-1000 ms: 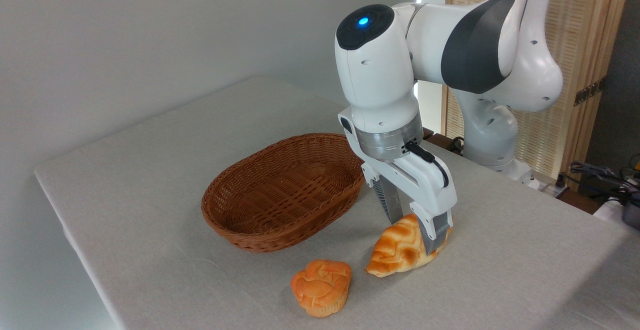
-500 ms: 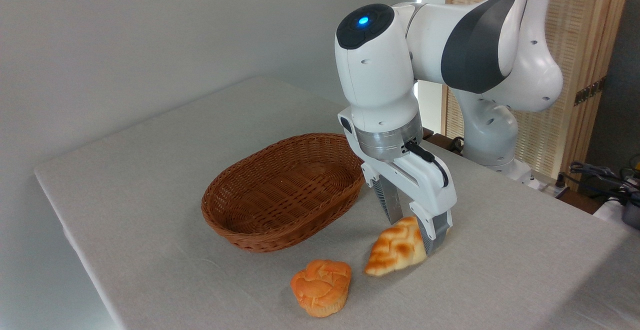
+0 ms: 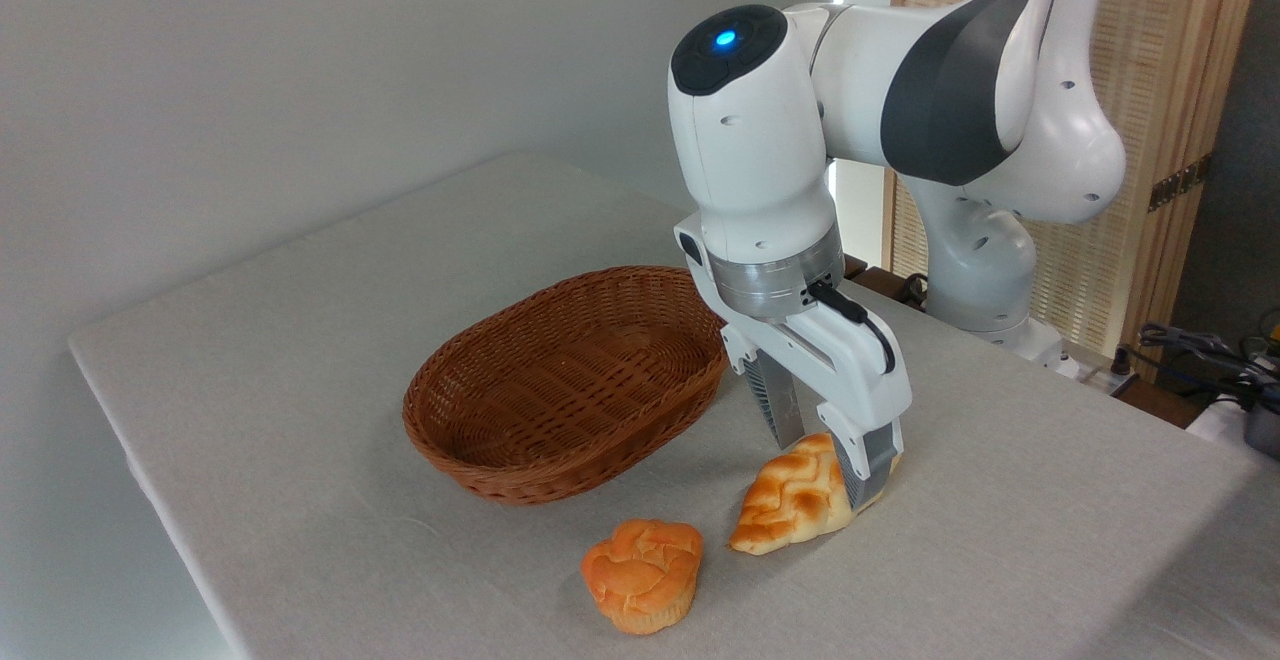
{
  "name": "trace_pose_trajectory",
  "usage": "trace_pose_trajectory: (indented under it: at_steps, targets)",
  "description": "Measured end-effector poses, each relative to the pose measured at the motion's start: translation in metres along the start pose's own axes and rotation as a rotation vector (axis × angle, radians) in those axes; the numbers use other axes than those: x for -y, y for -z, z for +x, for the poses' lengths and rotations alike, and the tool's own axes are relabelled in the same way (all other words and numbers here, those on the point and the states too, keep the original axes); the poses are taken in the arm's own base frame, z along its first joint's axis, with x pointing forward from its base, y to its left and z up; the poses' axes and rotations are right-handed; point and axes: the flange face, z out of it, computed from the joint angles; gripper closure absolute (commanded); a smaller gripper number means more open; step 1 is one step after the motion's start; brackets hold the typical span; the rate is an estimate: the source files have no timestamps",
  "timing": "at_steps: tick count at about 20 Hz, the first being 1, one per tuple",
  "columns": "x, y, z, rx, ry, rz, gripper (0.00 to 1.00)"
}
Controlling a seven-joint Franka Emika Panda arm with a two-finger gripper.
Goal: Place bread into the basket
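The gripper (image 3: 828,455) stands over the right end of the bread (image 3: 790,503) with its two fingers spread wide on either side of the loaf — one finger (image 3: 868,468) in front, on the side facing the camera, the other behind and partly hidden by the loaf; the pincer is fully open and not pinching it. The bread is tilted: its long axis runs from upper right, where the fingers straddle it, down to lower left, where its pointed tip meets the table (image 3: 300,360). The braided golden-brown top faces the camera and to the left. Whether the straddled end rests on the cloth or is raised off it cannot be told, since the front finger covers it. The loaf lies outside the basket (image 3: 560,390), just to the right of and in front of its near rim, not touching it. A round orange bun (image 3: 642,576) sits on the table near the loaf's low tip, apart from it.
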Motion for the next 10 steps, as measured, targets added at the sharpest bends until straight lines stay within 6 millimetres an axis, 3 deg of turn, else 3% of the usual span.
trace_pose_trajectory:
  at_steps: [2, 3, 5, 6, 10]
  targets:
    - [0.000, -0.004, 0.001, 0.006, -0.003, -0.009, 0.39]
    - [0.000, -0.007, 0.002, 0.009, -0.004, -0.014, 0.58]
    - [0.000, -0.011, 0.004, 0.016, -0.007, -0.022, 0.84]
    - [0.001, -0.013, 0.005, 0.018, -0.008, -0.025, 0.92]
    - [0.002, -0.017, 0.007, 0.026, -0.011, -0.034, 0.93]
